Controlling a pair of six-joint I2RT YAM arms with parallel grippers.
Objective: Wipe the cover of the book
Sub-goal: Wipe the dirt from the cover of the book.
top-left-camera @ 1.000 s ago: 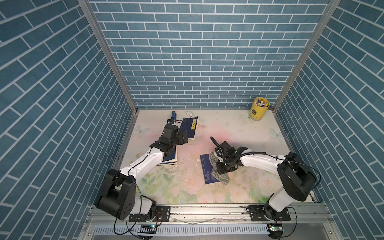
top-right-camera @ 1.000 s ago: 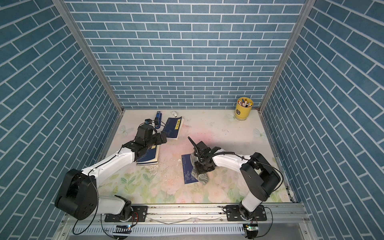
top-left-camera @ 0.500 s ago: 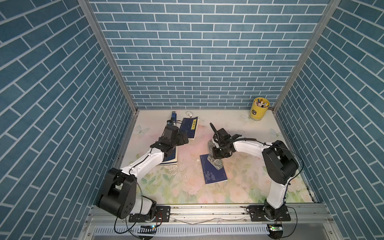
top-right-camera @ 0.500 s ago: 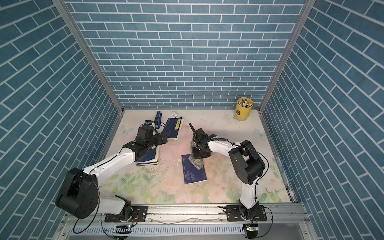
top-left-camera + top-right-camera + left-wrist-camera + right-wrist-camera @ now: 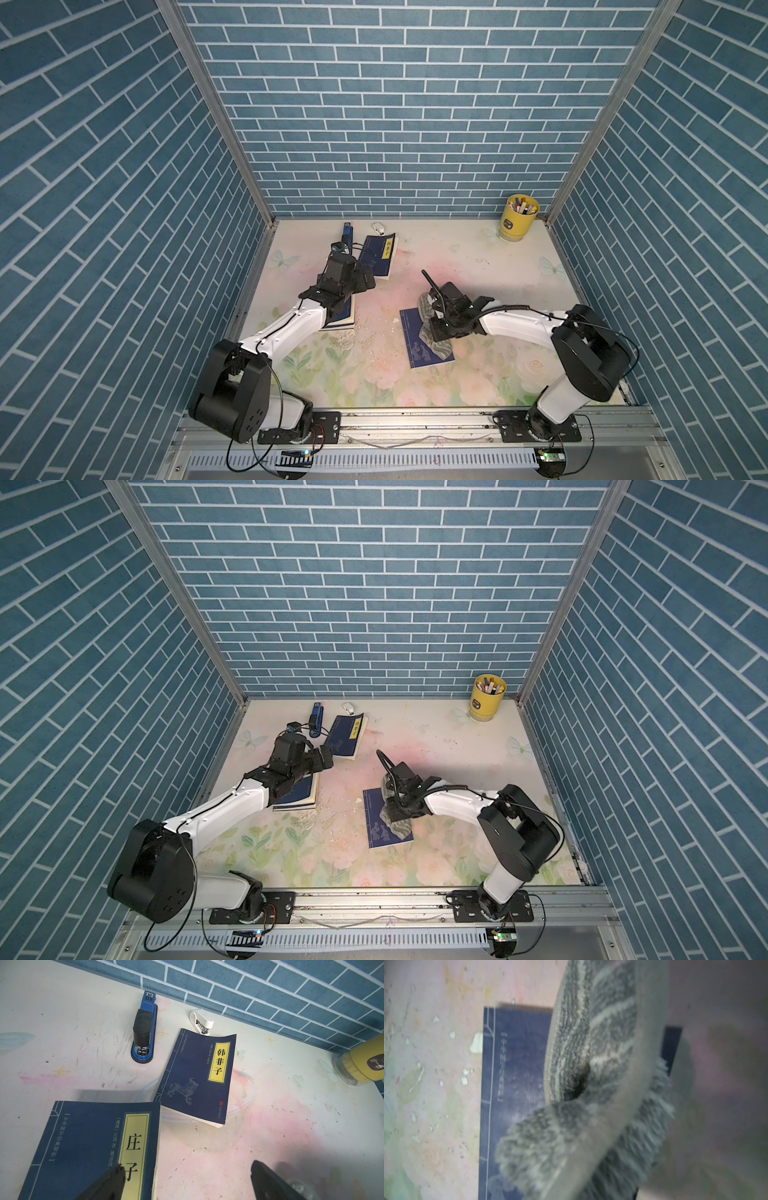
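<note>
Book (image 5: pixel 417 347): lies flat and cover-up on the table (image 5: pixel 478 257), mid-floor, nearer the front rail than the back wall.
Long axis: runs from back wall to front rail, with the near end skewed a little toward the right arm's side.
Heading: head of the cover apparently toward the back wall, since the pale figure drawing sits at the near end; ruled spine edge toward the left arm's side.
Cloth (image 5: pixel 439 352): grey, striped and shaggy, draped over the cover's right-hand half; one fold trails off past the far edge.
Right gripper (image 5: pixel 439 332): closed tight on a bunched fold of the cloth, low over the book; fingertips hidden by fabric in the wrist view.
Step in hand: probably mid-stroke, dragging the cloth along the cover.
Next move: likely calls for light downward pressure and a pass across the bare spine-side strip, without pushing the thin book along the table.
White flakes (image 5: pixel 392 322): scattered on the table just beside the spine edge.
Left gripper (image 5: pixel 187 1178): jaws spread wide, holding nothing, hovering by the corner of a second blue book (image 5: pixel 89 1147), well apart from the wiping.
Farther out: third blue book (image 5: pixel 197 1078), blue stapler (image 5: pixel 143 1028), white staple remover (image 5: pixel 202 1022), and a yellow pen cup (image 5: pixel 517 224) in the back corner.
</note>
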